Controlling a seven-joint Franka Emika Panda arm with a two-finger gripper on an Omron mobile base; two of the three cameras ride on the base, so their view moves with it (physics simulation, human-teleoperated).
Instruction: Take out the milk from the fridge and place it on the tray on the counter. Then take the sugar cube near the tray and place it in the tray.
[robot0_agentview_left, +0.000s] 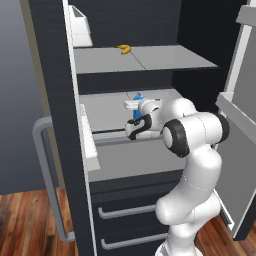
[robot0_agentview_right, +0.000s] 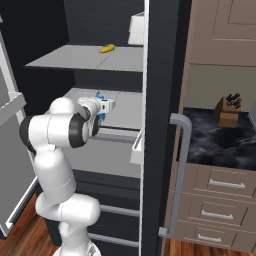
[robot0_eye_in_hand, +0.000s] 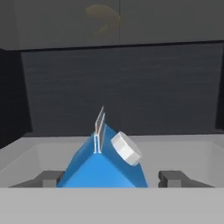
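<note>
On the fridge shelf, your open gripper straddles the milk; close before lifting out.

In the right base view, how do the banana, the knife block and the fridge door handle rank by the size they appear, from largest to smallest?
1. The fridge door handle, by far the largest.
2. The knife block.
3. The banana, smallest.

The handle is nearest the camera, which adds to its apparent size.

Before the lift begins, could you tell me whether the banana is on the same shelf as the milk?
No, the banana lies on the shelf above the milk.
</note>
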